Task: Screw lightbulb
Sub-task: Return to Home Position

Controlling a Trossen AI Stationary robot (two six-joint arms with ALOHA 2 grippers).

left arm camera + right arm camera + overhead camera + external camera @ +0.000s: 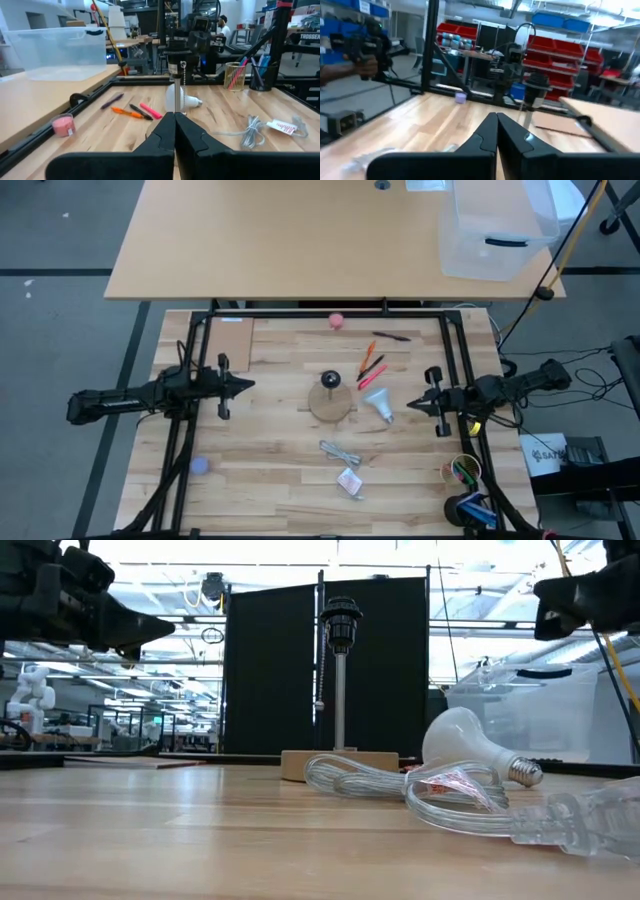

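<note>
Check the left pincer (174, 127): its two fingers are pressed together and pinch nothing. The right pincer (496, 127) is in the same state, pressed together and empty. Both arms hang level above the worktop (260, 480) with their tips facing each other. This reads as the rest pose, held high so that nothing on the surface is touched.

Locate the lightbulb (378, 404). It lies on its side on the worktop, just ahead of the right pincer's tips and below them, between that pincer and the lamp (331, 392). No finger touches it. Its screw base points away from the lamp. From the left pincer, the lightbulb is on the far side of the lamp post and partly hidden by it.

Note that the lamp stands between the two pincers, upright on its wooden disc. Its black socket (340, 620) is empty, so judge the screwing step as not in force at this moment.

Observe the clear cord (340, 452) with its tag, coiled to one side of the line between the pincers and apart from both. It is clear of the arms.

Treat the lightbulb as loose. The globe is round and nothing blocks it, so it may roll if the worktop is jarred. Reaching it calls for the right pincer to spread and descend.
</note>
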